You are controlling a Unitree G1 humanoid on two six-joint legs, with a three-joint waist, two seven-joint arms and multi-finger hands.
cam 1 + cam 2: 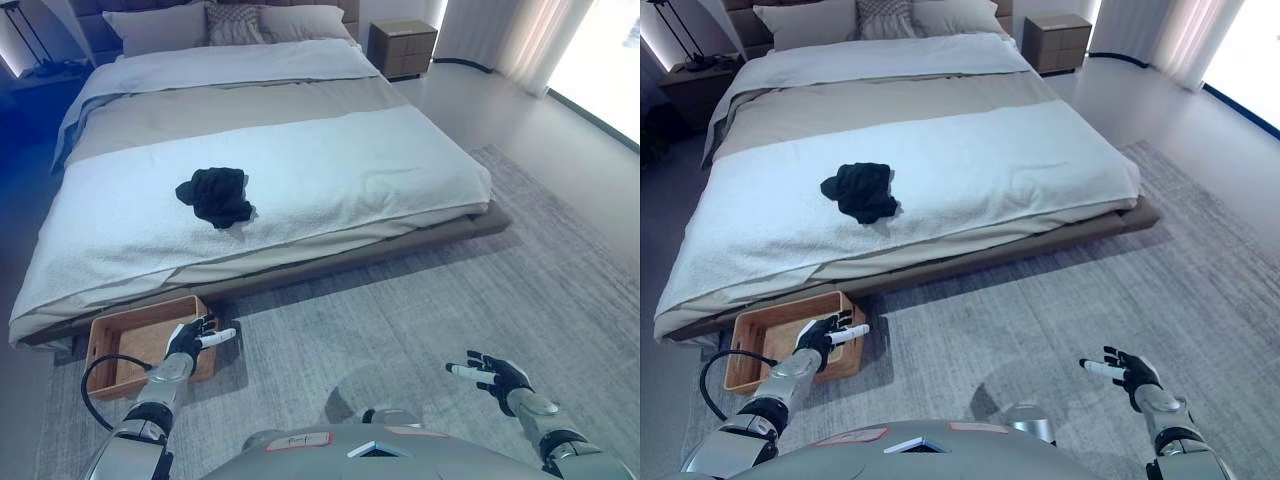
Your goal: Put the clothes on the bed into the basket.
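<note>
A dark garment (216, 196) lies crumpled on the white blanket (330, 180) of the bed (300, 90), a little left of the middle and well apart from both hands. A wooden basket (130, 335) sits on the grey rug (420, 310) at the near left corner of the bed, tucked against the bed frame, with nothing visible inside it.

The left hand (195, 338) hovers at the basket's right edge, fingers spread and relaxed, holding nothing. The right hand (492, 372) is low at the near right over the rug, fingers also spread, holding nothing.

Pillows (875, 18) lie at the far end of the bed, and a nightstand (1057, 42) stands at the far right. The right eye view shows a second dark side table (695, 75) at the far left more clearly; the left eye view shows more of the curtain (520, 40) at the far right.
</note>
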